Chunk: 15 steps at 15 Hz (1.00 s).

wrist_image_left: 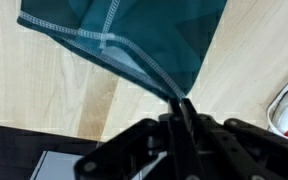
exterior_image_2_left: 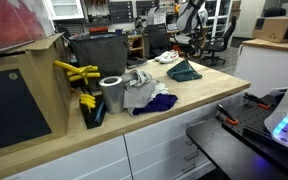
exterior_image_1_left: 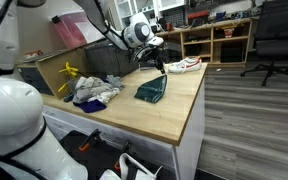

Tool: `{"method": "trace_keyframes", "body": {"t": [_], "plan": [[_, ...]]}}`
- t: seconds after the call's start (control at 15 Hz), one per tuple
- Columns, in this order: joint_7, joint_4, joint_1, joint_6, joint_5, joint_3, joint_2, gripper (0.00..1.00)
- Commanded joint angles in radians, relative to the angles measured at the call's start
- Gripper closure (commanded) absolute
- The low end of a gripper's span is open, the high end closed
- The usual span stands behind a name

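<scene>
A teal green cloth (exterior_image_1_left: 151,91) lies on the wooden table top (exterior_image_1_left: 169,115), with one corner lifted. It also shows in an exterior view (exterior_image_2_left: 184,71) and in the wrist view (wrist_image_left: 124,35). My gripper (exterior_image_1_left: 158,66) is shut on the raised corner of the cloth; in the wrist view the fingers (wrist_image_left: 181,110) pinch the hem. A white and red shoe (exterior_image_1_left: 184,65) lies just beyond the gripper at the table's far end.
A heap of white, grey and purple cloths (exterior_image_1_left: 96,92) lies on the table next to a metal can (exterior_image_2_left: 111,94). Yellow clamps (exterior_image_2_left: 76,72) hang by a black bin (exterior_image_2_left: 99,52). Shelves (exterior_image_1_left: 219,40) and an office chair (exterior_image_1_left: 274,40) stand behind.
</scene>
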Motion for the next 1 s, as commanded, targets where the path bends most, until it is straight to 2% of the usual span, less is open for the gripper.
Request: {"method": "trace_keyframes", "body": {"t": [0.0, 0.27, 0.53, 0.93], "plan": [[0.057, 0.008, 0.004, -0.013, -0.012, 0.0, -0.007, 0.6], [0.033, -0.007, 0.012, -0.014, -0.009, 0.028, -0.031, 0.29], [-0.054, -0.037, 0.01, -0.027, 0.015, 0.113, -0.068, 0.01], [-0.173, -0.139, 0.037, -0.047, -0.007, 0.19, -0.131, 0.0]]}}
